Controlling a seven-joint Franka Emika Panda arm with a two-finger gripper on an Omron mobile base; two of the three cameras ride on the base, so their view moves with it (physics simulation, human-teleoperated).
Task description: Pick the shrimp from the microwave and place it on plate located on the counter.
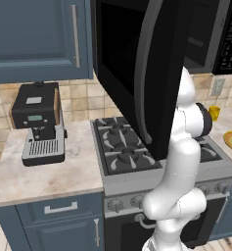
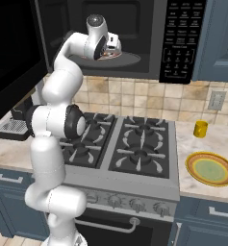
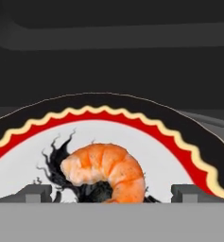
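The 2 fingers (image 3: 37, 193) stand apart, flanking the shrimp (image 3: 106, 171) at lower centre on the microwave's (image 2: 134, 29) dish, likely light, soft, slippery; grip across its curled body.

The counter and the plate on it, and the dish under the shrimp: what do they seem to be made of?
The counter looks like polished marble or a stone imitation: pale beige with soft veining. The plate looks like glazed ceramic, smooth, greenish with a yellow-orange rim, though plastic is possible. The dish under the shrimp seems to be painted ceramic too: white centre, red and cream wavy band, black edge.
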